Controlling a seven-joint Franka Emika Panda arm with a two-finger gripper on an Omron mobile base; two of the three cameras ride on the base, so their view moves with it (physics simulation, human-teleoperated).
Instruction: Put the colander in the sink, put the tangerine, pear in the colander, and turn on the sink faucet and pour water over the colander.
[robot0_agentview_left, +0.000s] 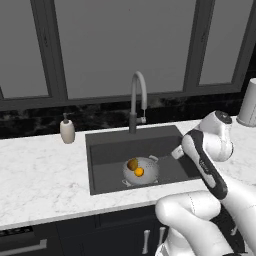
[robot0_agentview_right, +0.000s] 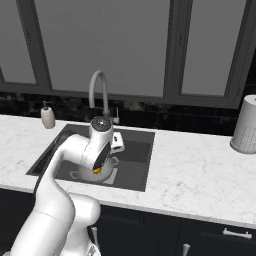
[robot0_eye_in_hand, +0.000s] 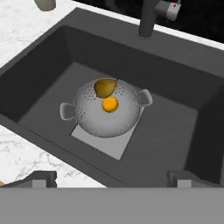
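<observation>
**Ana:** Dark window panes back a white marble bench (robot0_agentview_left: 45, 175) with a deep grey sink (robot0_agentview_left: 107, 150) set into it. Where is the pincer?

**Ben:** The pincer (robot0_eye_in_hand: 111, 177) hangs above the front edge of the sink with its two dark fingertips (robot0_eye_in_hand: 41, 178) spread wide and nothing between them. It looks down into the basin.

**Ana:** And below it?

**Ben:** The colander (robot0_eye_in_hand: 107, 114) sits on the pale plate at the sink bottom, loop handles out to either side. The tangerine (robot0_eye_in_hand: 110, 104) lies near its middle. The pear (robot0_eye_in_hand: 105, 87) rests against the colander's far rim, touching or almost touching the tangerine.

**Ana:** So what is left?

**Ben:** I judge only the water. The sink faucet (robot0_agentview_left: 137, 100) stands behind the basin, and no stream shows.

**Ana:** What could go wrong?

**Ben:** Its small side lever is a slim target, so the open pincer could slide past it or push the spout instead. The spout's mouth may not hang over the colander, so water could hit bare sink floor. The pear sits high on the rim, and a knock from the arm (robot0_agentview_right: 82, 150), which crosses above the basin, could roll it out. A cream soap bottle (robot0_agentview_left: 67, 131) stands well to the left, away from the reach.
</observation>
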